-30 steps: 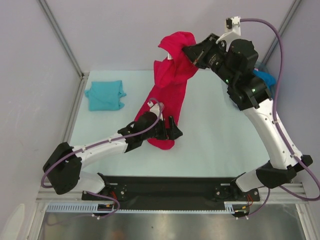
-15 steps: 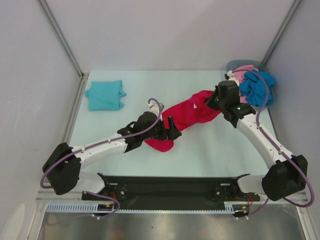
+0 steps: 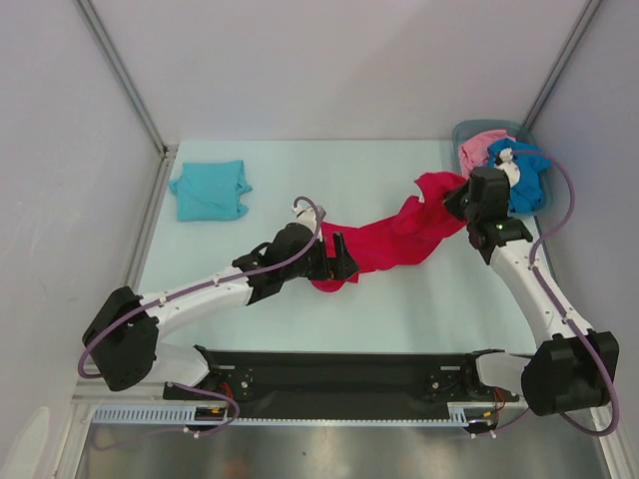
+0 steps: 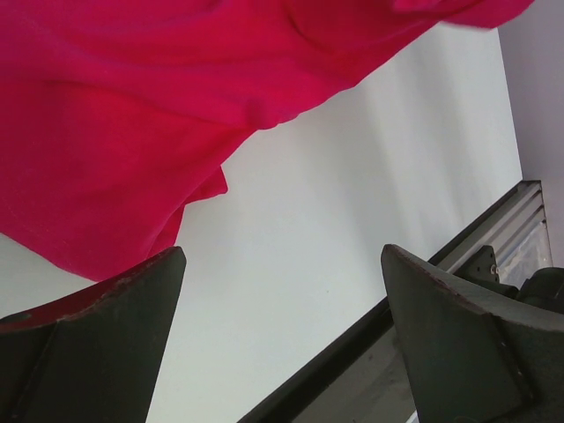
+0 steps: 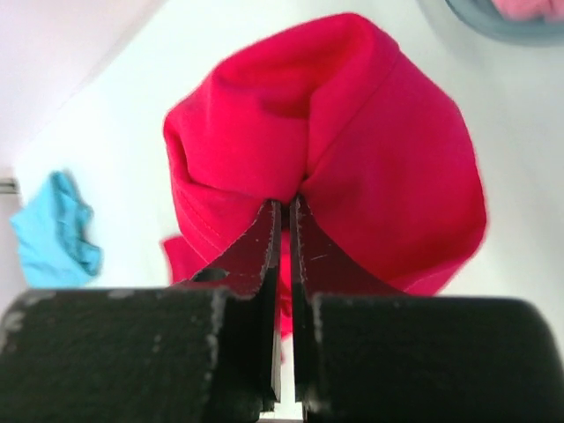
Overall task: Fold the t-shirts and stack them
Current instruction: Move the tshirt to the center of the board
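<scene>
A bright red t-shirt (image 3: 394,239) lies stretched in a crumpled band across the middle of the table. My right gripper (image 3: 455,201) is shut on its far right end, and the cloth bunches round the closed fingertips (image 5: 284,204) as a red mound (image 5: 352,115). My left gripper (image 3: 344,261) hovers open at the shirt's near left end. Its wide-spread fingers (image 4: 97,344) frame bare table, with red cloth (image 4: 132,106) just beyond them. A light teal t-shirt (image 3: 210,190) lies folded at the far left.
A grey bin (image 3: 467,128) stands at the far right corner, holding a pink shirt (image 3: 482,148) and a blue shirt (image 3: 529,185), right behind my right wrist. The table's black front rail (image 4: 352,352) runs close below the left gripper.
My right arm has come down from high above the table and pulled the red shirt out to the right, towards the bin. The left gripper stayed open in place.
</scene>
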`<state>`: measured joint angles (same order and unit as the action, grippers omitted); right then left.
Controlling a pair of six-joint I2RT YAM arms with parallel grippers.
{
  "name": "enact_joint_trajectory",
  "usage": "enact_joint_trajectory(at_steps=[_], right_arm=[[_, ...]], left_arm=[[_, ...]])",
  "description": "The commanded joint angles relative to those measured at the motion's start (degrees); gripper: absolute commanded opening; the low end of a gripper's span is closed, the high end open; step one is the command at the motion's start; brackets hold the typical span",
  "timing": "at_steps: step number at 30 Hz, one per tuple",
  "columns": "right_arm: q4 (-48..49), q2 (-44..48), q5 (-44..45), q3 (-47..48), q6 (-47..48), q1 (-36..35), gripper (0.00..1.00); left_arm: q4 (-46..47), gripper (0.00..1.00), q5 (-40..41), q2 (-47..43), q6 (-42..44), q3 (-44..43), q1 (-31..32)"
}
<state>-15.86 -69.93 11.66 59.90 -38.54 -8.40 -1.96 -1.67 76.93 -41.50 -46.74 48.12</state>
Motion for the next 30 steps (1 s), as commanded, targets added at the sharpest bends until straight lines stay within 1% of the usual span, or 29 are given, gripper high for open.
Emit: enact_joint_trajectory(at_steps=[1,4,5,7,8,11,12,14,17,19,20,24,30], right_arm=[[3.5,2.3,1.0,-6.6,-2.5,-0.1,0.0],[3.9,2.9,1.3,-9.7,-3.0,0.2,0.0],[3.8,2.9,1.5,-10.0,-3.3,0.2,0.05],[3.0,2.5,2.3,-9.5,-3.5,0.4,0.25],[2.4,2.3,2.6,-8.8,-3.6,0.4,0.42],[0.7,2.6,4.3,-5.4,-2.9,0.5,0.59],[0.4,3.0,4.6,-4.4,-2.2,0.5,0.62],[-0.1,2.8,4.9,0.0,-1.4,0.9,0.63],[-2.9,2.7,5.2,4.1,-0.4,1.1,0.64],[-3.5,4.3,5.1,3.5,-0.9,0.8,0.64],[-3.7,5.1,5.4,2.3,-1.4,0.3,0.64],[-0.8,11.2,7.4,-11.5,-3.5,-1.6,0.63],[-0.6,14.6,6.4,-21.8,-4.8,-2.2,0.62]], left_arm=[[-0.2,1.0,1.1,-1.8,1.2,-2.0,0.4],[-0.2,1.0,1.0,-2.0,1.2,-2.0,0.4],[-0.2,1.0,1.0,-2.0,1.2,-2.0,0.4],[-0.2,1.0,0.9,-2.4,1.2,-2.2,0.4],[-0.3,1.0,1.0,-2.5,1.2,-2.2,0.4],[-0.5,1.0,1.0,-3.1,1.1,-2.0,0.5],[-0.6,1.0,1.0,-3.2,1.0,-1.9,0.5],[-0.6,1.0,1.1,-3.9,0.9,-1.2,0.5],[-0.6,1.0,1.2,-4.8,0.7,0.0,0.6],[-0.5,1.0,1.4,-5.2,0.5,0.7,0.6],[-0.3,1.0,1.3,-5.5,0.4,1.5,0.7],[0.6,1.0,1.2,-5.6,0.0,3.4,0.9],[1.7,1.0,0.5,-5.0,-0.3,5.0,1.2]])
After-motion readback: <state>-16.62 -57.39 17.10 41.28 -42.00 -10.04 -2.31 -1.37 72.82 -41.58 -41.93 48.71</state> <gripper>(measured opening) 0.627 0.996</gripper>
